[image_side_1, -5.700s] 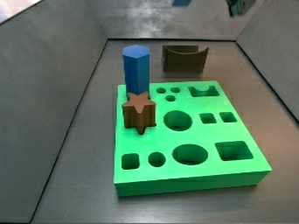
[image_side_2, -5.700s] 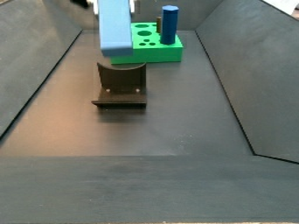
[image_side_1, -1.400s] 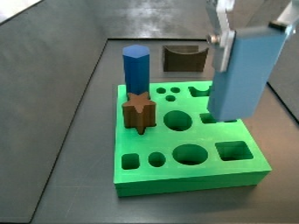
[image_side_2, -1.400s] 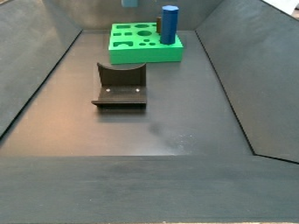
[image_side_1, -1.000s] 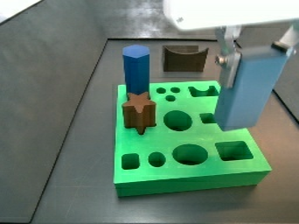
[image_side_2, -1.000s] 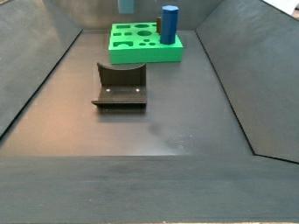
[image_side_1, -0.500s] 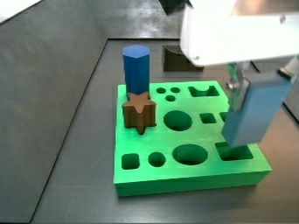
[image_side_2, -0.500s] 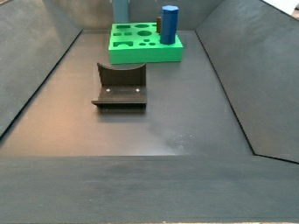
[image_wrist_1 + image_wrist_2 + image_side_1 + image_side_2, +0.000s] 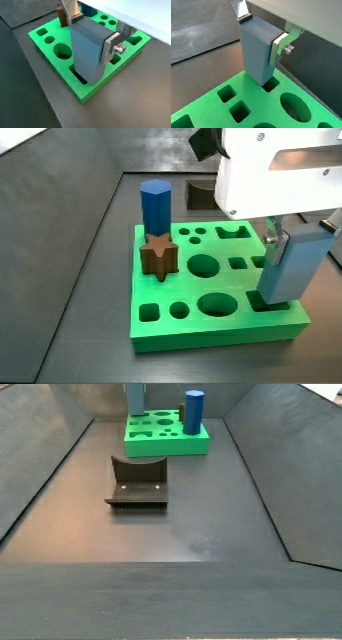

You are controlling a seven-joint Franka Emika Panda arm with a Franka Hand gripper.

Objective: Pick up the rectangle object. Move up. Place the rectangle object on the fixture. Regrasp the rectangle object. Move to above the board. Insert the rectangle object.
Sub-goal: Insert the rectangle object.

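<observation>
Pale blue-grey rectangle block (image 9: 90,50) entering green board (image 9: 80,87) corner slot, end effector (image 9: 89,31) clamping it; keeping upright, lowering slowly advisable.

Light: soft, even and fairly bright in all views, with no hard-edged shadows.
Glare: in a side view the white housing at 1 o'clock is washed out to near featureless.
Gripper: the gripper (image 9: 90,35), over the board's (image 9: 174,288) corner and clamped on the rectangle object (image 9: 90,52), has silver fingers (image 9: 111,44) that catch bright highlights.
Colour: the board's green looks strongly saturated.
Sheen: the floor (image 9: 201,584) carries a pale, dull patch near centre.
Sharpness: low resolution throughout, and edges are slightly soft.
</observation>
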